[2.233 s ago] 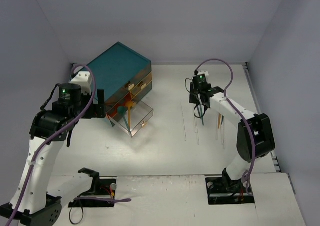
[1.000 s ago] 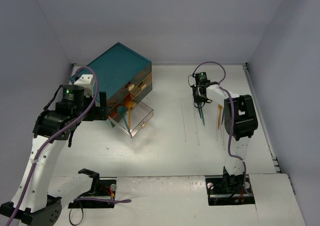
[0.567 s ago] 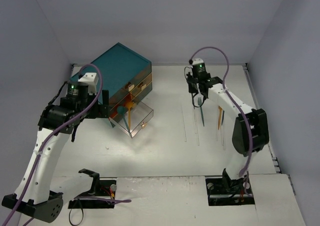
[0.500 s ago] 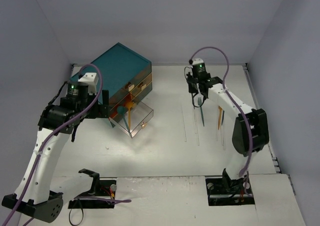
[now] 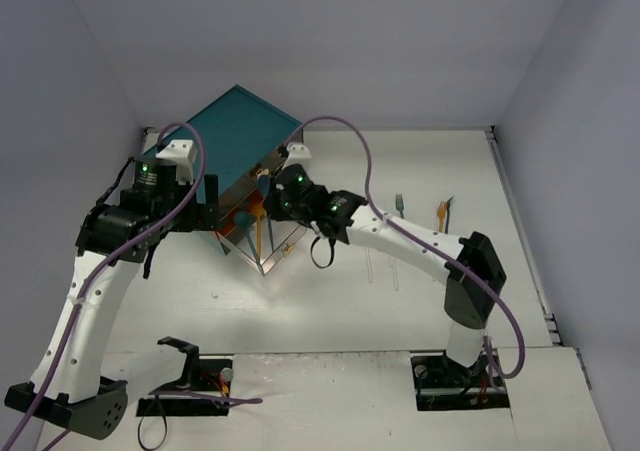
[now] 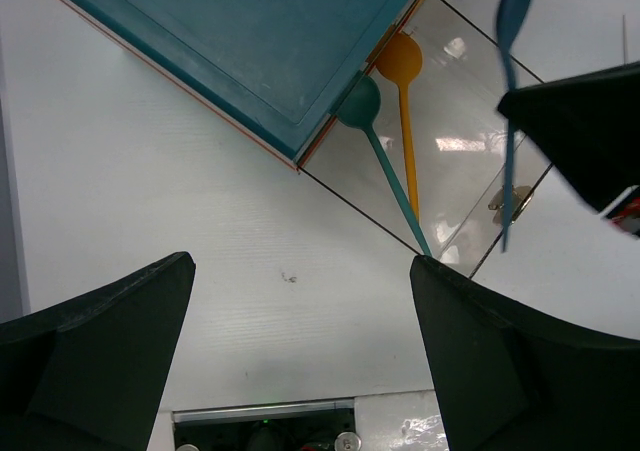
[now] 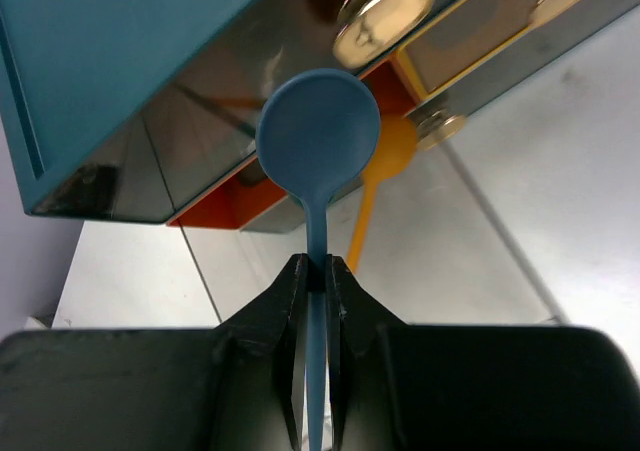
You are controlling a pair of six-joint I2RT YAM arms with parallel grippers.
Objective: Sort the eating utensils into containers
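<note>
The right gripper point(image 7: 313, 271) pinches the blue spoon point(image 7: 318, 136) by its thin handle, bowl forward, above the pulled-out clear drawer point(image 6: 455, 101), where an orange spoon point(image 6: 407, 131) and a teal spoon point(image 6: 385, 166) already lie. I judge that spoons are collected there. The left gripper point(image 6: 300, 271) hovers beside the teal chest point(image 6: 230, 41) with jaws spread wide and empty, probably to steady it.

Teal chest point(image 5: 235, 131) and left arm point(image 5: 140, 211) hem the open drawer point(image 5: 262, 258) leftward; bare table point(image 5: 300, 306) lies nearer.
</note>
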